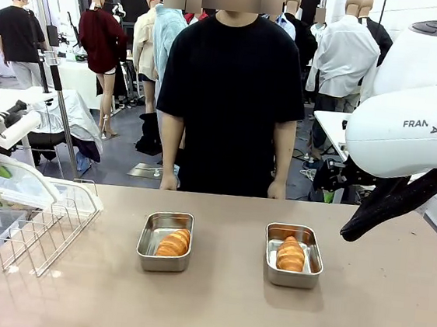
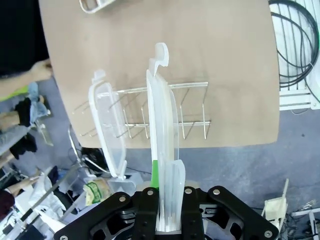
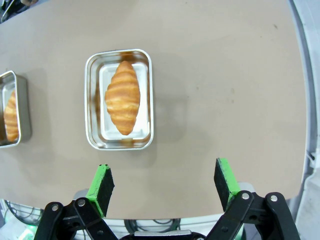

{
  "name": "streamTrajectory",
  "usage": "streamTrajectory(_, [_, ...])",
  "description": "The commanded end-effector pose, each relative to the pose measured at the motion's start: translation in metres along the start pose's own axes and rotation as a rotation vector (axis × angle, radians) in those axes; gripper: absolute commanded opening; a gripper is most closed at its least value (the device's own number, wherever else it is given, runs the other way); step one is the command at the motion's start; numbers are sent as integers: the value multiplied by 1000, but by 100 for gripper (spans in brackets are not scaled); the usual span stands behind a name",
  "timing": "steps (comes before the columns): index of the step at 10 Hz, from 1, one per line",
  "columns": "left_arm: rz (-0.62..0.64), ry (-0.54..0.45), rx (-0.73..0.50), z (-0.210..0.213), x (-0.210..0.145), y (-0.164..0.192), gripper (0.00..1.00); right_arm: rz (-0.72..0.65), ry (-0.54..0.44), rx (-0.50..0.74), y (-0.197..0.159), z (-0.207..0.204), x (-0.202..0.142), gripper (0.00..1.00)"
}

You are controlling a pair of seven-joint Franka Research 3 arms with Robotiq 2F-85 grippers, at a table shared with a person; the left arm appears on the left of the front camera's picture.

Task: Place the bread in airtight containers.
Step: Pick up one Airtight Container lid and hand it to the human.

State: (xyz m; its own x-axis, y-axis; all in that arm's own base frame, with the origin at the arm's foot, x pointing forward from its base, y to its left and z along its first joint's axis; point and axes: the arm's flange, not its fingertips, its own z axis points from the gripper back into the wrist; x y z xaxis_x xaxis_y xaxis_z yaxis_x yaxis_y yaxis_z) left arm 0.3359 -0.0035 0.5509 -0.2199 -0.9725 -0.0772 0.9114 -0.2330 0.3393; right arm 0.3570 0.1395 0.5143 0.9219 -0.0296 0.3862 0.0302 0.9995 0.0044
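Observation:
Two steel airtight containers stand open on the brown table, each with one golden croissant of bread inside: the left container [image 1: 162, 265] holds bread [image 1: 174, 242], the right container [image 1: 290, 280] holds bread [image 1: 291, 254]. My right gripper [image 3: 164, 180] hangs open above the near table edge, just short of a container [image 3: 143, 75] and its bread [image 3: 122, 97]. The other container [image 3: 24, 112] sits at that view's left edge. My left gripper [image 2: 167, 200] is shut on a translucent lid [image 2: 162, 125], held edge-on above the wire rack [image 2: 192, 122]. This lid [image 1: 24, 186] shows at far left.
A second translucent lid [image 2: 107, 130] stands upright in the wire rack [image 1: 40, 227] at the table's left end. A person in a black shirt stands at the far edge, hands [image 1: 170, 182] resting by the table. My right arm's white body [image 1: 410, 121] looms at upper right.

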Motion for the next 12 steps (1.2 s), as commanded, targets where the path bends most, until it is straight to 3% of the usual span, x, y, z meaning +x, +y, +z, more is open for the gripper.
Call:
streamTrajectory(1, [-65,-82,66,6,8,-2,0,2,0,1,0,0,0,100])
streamTrajectory(4, [-267,-173,331,51,64,24,0,2,0,1,0,0,0,100])
streamTrajectory(5, [-331,-134,399,63,84,41,0,2,0,1,0,0,0,100])
streamTrajectory(8, [-366,-143,605,73,142,102,0,2,0,1,0,0,0,100])
streamTrajectory(12, [-381,-169,607,13,208,172,0,2,0,1,0,0,0,100])
